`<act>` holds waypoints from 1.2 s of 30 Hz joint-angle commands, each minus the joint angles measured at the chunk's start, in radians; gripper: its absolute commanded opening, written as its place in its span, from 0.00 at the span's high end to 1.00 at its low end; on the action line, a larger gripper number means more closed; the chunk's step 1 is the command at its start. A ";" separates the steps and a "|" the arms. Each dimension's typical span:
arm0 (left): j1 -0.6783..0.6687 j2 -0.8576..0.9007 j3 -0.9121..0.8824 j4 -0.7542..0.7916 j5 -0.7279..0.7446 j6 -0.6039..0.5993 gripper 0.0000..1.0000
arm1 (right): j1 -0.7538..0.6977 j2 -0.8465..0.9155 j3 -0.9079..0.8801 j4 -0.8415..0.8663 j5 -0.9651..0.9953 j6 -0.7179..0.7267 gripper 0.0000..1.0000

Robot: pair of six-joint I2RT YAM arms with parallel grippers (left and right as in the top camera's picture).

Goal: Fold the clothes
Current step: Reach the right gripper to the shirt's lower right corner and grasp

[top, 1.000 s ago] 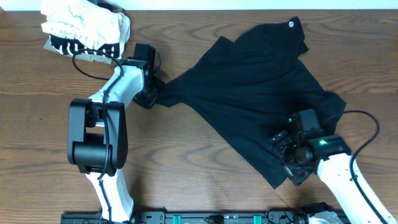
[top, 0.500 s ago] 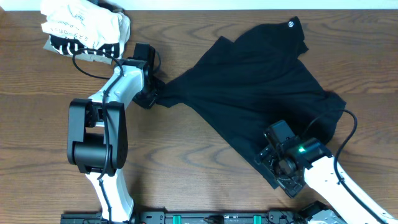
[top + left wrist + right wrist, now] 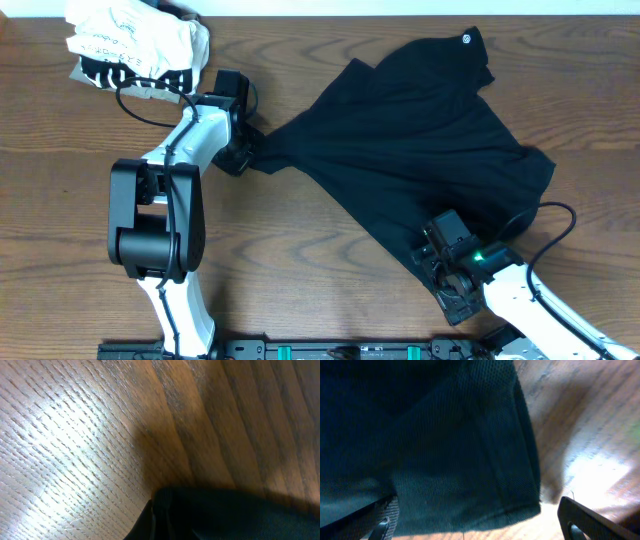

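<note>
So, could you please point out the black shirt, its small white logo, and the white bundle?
black shirt (image 3: 420, 140), overhead view, middle of the spread fabric
white logo (image 3: 467, 39), overhead view, the mark near the shirt's far corner
white bundle (image 3: 130, 40), overhead view, its upper white fabric

Dark brown wood-grain table (image 3: 330, 280); pale strip along far edge; bright glare patches on grain in wrist views.

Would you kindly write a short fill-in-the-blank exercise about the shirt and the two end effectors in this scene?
1. The left end effector is shut on a corner of the ____ shirt.
2. The right end effector, at the shirt's near edge, has its jaws ____.
3. The white bundle bears ____ lettering.
4. The table is made of ____.

Missing words: black; open; black; wood
</note>
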 commanded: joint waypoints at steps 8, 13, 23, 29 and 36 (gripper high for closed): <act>0.014 0.034 -0.037 -0.024 -0.059 0.013 0.94 | 0.008 0.024 -0.063 0.011 0.003 0.109 0.01; 0.014 0.034 -0.037 -0.025 -0.059 0.013 0.95 | 0.008 0.063 -0.085 0.069 -0.024 0.108 0.10; 0.014 0.034 -0.037 -0.027 -0.059 0.018 0.94 | 0.008 0.098 -0.088 0.090 -0.024 0.109 0.55; 0.014 0.034 -0.037 -0.044 -0.058 0.017 0.94 | 0.008 0.098 -0.088 0.088 -0.026 0.108 0.83; 0.014 0.012 -0.037 -0.055 -0.058 0.059 0.94 | -0.008 0.095 -0.068 0.031 -0.001 0.109 0.99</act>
